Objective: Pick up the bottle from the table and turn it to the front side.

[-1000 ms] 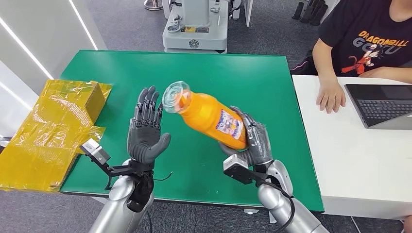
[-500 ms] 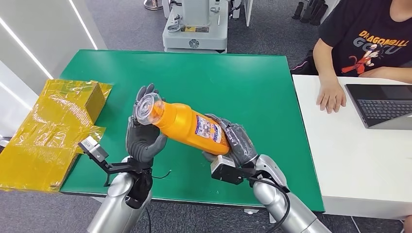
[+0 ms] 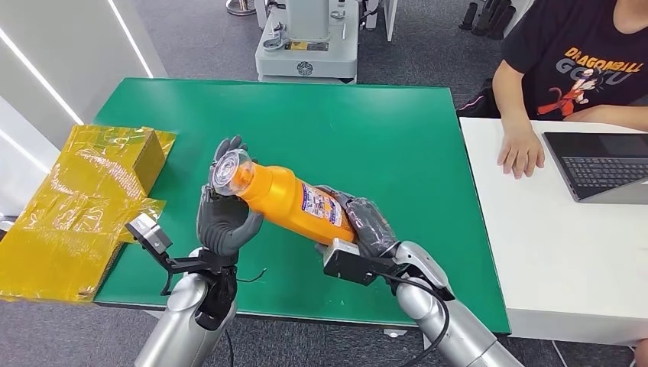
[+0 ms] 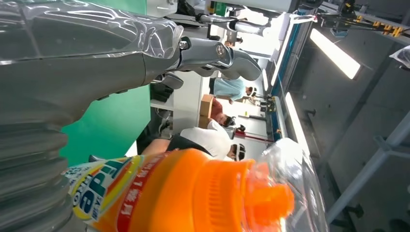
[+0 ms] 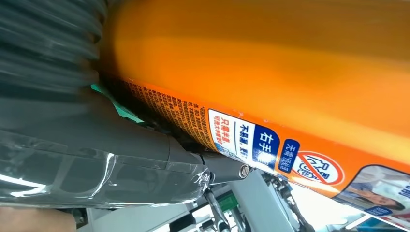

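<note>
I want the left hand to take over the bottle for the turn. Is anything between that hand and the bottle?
Nothing visible. The bottle, held by the right hand, lies with its neck end against the left hand.

The bottle (image 3: pixel 294 201) hides part of the left hand's (image 3: pixel 224 222) fingers and its own base sits buried inside the right hand (image 3: pixel 363 223).

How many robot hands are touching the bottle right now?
2. The right hand grips the orange bottle around its base end; the left hand rests against its cap end, above the green table.
</note>
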Robot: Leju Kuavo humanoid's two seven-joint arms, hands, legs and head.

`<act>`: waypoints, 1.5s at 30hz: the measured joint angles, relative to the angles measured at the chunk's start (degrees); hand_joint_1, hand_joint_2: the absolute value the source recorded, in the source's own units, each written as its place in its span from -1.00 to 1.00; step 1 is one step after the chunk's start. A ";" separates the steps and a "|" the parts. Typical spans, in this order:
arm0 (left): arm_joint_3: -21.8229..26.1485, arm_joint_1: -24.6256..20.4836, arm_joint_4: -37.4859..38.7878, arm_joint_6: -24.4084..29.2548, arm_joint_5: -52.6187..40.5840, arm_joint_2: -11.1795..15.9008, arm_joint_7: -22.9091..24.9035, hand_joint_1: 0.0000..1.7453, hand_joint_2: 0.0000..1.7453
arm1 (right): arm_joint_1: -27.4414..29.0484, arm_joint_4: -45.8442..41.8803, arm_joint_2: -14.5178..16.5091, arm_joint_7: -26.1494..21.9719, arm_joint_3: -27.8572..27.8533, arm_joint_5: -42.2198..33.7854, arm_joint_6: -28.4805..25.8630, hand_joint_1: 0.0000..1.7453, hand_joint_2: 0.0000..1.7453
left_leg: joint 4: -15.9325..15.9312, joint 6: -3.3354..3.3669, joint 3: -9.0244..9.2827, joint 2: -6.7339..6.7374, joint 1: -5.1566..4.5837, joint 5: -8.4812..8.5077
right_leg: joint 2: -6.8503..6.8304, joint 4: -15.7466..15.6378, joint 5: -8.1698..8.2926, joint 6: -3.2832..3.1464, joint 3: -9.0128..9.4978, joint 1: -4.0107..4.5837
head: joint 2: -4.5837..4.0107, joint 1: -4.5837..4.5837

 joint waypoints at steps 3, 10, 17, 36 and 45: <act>0.23 -0.01 0.00 0.10 -0.84 -0.08 0.00 -1.00 1.00 | 0.06 0.61 0.28 0.50 -0.10 1.05 0.19 1.00 1.00 | 0.00 0.00 0.00 0.00 0.00 0.00 | 0.00 0.00 0.00 0.00 0.00 0.00 | 0.00 -0.01; 0.55 -0.08 0.02 0.16 -2.70 -0.57 0.36 -1.00 1.00 | 0.90 1.82 0.91 2.79 -0.53 3.67 -2.26 1.00 1.00 | 0.00 0.00 0.00 0.00 0.00 0.00 | 0.00 0.00 0.00 0.00 0.00 0.00 | 0.00 0.01; 0.74 -0.12 0.02 0.45 -3.02 -0.61 0.37 -1.00 1.00 | 1.06 2.23 1.47 4.02 -1.37 4.74 -5.80 1.00 1.00 | 0.00 0.00 0.00 0.00 0.00 0.00 | 0.00 0.00 0.00 0.00 -0.01 0.00 | 0.00 0.00; 0.75 -0.92 1.58 2.25 -1.66 -0.54 0.31 -1.00 1.00 | 0.44 6.04 2.50 2.10 -2.64 1.36 -9.98 1.00 1.00 | 0.00 0.00 -0.01 0.00 0.00 0.00 | 0.00 0.00 0.00 0.00 0.00 0.00 | 0.00 -0.01; 0.75 -1.93 2.45 2.33 -1.44 -0.56 0.31 -1.00 1.00 | -0.39 7.16 3.10 1.59 -2.27 0.45 -9.07 1.00 1.00 | 0.00 0.00 -0.01 0.00 0.00 0.00 | 0.00 0.00 0.00 0.00 -0.01 0.00 | 0.00 0.00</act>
